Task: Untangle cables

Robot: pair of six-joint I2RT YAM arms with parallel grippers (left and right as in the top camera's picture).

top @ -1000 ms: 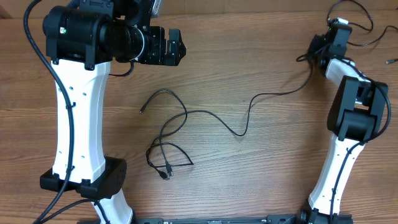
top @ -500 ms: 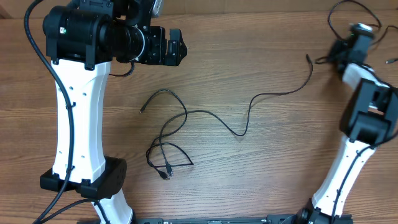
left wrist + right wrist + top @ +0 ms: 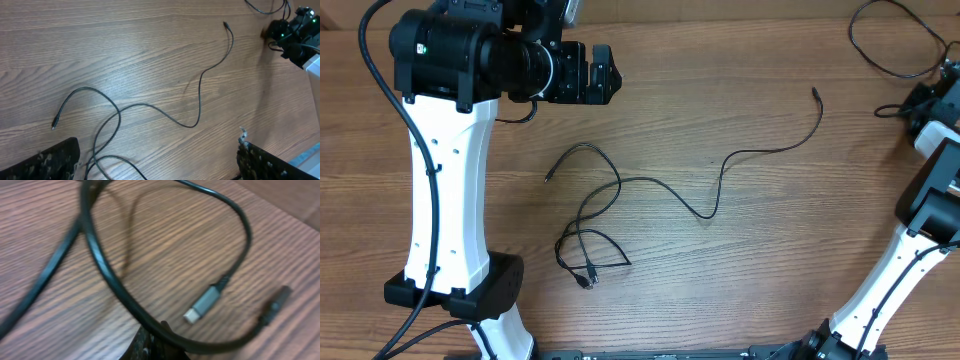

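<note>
Right claw (image 3: 918, 100) has swung outward, seemingly pinched on a looped cable (image 3: 880, 55); remaining tangle (image 3: 585, 250) lies near the spread-open left claw (image 3: 608, 76), long strand (image 3: 760, 152) reaching rightward, well apart from the right claw.

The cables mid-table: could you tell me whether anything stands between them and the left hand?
Nothing visible does. Only bare table separates the open left hand from the cables lying below it in the overhead view.

Bare table (image 3: 740, 280) around the cables (image 3: 760, 151), open rightward; left arm (image 3: 445, 180) blocking the left side
</note>
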